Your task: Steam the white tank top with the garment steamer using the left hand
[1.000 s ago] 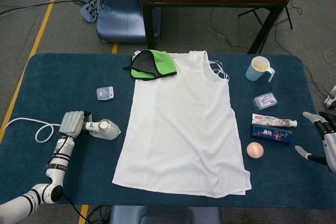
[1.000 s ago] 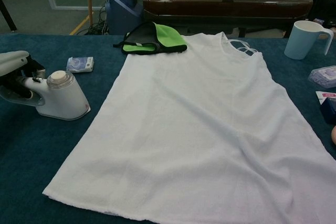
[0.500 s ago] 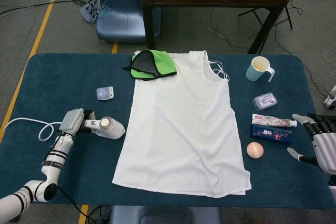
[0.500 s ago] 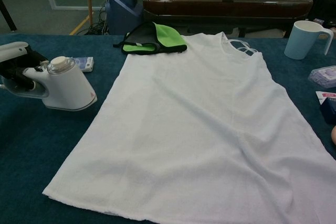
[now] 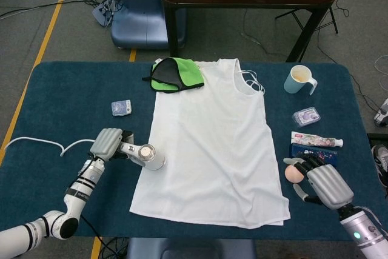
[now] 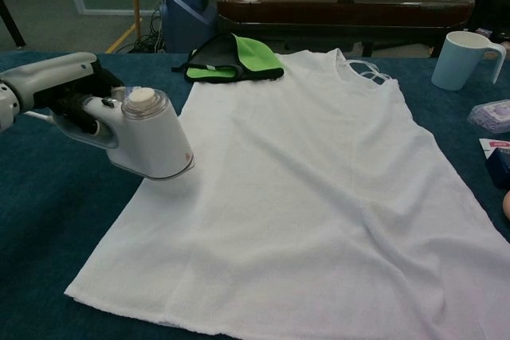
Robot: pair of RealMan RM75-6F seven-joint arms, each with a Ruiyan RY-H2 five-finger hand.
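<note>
Fingers of the left hand (image 6: 60, 85) wrap the garment steamer (image 6: 147, 137) handle, its head at the white tank top's (image 5: 212, 144) left edge, mid-table. Right hand (image 5: 324, 183), fingers curled, empty, hovers near the right edge. Steaming seems barely begun.

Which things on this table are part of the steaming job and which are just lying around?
Part of the job:
tank top
steamer, held by the left hand

Just lying around:
green and black cloth
mug
toothpaste tube
blue box
two small packets
pink ball, near the right hand
</note>
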